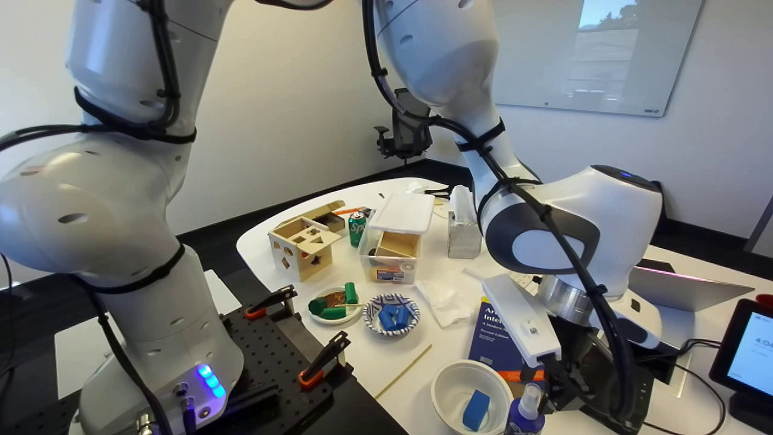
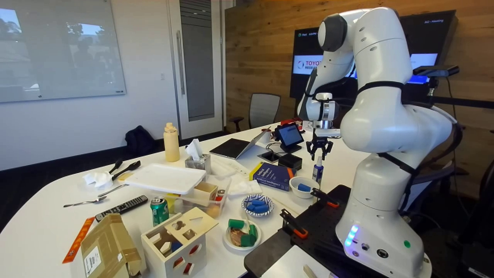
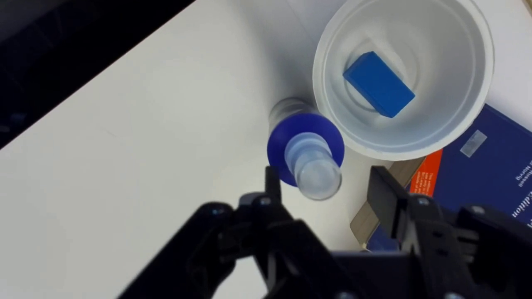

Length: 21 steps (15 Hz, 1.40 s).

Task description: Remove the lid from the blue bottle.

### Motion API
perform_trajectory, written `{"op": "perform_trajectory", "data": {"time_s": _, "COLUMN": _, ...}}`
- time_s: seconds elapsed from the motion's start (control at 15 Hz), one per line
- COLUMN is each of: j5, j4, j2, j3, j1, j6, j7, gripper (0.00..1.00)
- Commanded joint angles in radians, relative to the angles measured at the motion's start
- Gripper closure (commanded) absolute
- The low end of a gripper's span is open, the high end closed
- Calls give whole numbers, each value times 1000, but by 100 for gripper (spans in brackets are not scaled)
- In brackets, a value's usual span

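Observation:
The blue bottle [image 1: 524, 423] stands upright on the table beside the white bowl; it also shows in an exterior view [image 2: 317, 172] and the wrist view [image 3: 279, 151]. Its lid [image 3: 319, 179] is a clear, rounded cap on the bottle's top, also visible in both exterior views [image 1: 531, 400] [image 2: 319, 160]. My gripper [image 3: 325, 182] is open and empty, pointing down over the bottle. In the wrist view the lid appears between the two fingers, nearer the picture's left finger, with gaps on both sides. In an exterior view the fingertips [image 2: 318, 156] are about level with the lid's top.
The white bowl [image 3: 332, 137] holding a blue block [image 3: 379, 84] stands close against the bottle. A blue book [image 2: 272, 174] lies past the bowl. A patterned dish [image 2: 247, 210] holds blue blocks. The dark table edge [image 3: 104, 62] runs along the bottle's other side.

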Motion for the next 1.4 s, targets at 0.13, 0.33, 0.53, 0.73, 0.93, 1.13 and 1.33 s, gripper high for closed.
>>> {"op": "perform_trajectory", "data": {"time_s": 0.13, "j5": -12, "j4": 14, "j2": -12, "j3": 2, "j1": -14, "j6": -18, "j7": 35, "gripper": 88}}
{"op": "perform_trajectory", "data": {"time_s": 0.33, "j5": -28, "j4": 13, "j2": -24, "j3": -10, "j1": -7, "j6": -29, "j7": 56, "gripper": 94}}
{"op": "perform_trajectory", "data": {"time_s": 0.53, "j5": -42, "j4": 13, "j2": -35, "j3": -15, "j1": -1, "j6": -47, "j7": 71, "gripper": 94}}
{"op": "perform_trajectory", "data": {"time_s": 0.73, "j5": -37, "j4": 21, "j2": -44, "j3": -8, "j1": -6, "j6": -82, "j7": 66, "gripper": 94}}
{"op": "perform_trajectory", "data": {"time_s": 0.93, "j5": -37, "j4": 33, "j2": -67, "j3": -7, "j1": -5, "j6": -132, "j7": 60, "gripper": 94}}
{"op": "perform_trajectory", "data": {"time_s": 1.13, "j5": -34, "j4": 48, "j2": -99, "j3": -7, "j1": -4, "j6": -193, "j7": 51, "gripper": 94}}
{"op": "perform_trajectory", "data": {"time_s": 1.33, "j5": -32, "j4": 50, "j2": -135, "j3": -19, "j1": 2, "j6": -197, "j7": 62, "gripper": 94}}
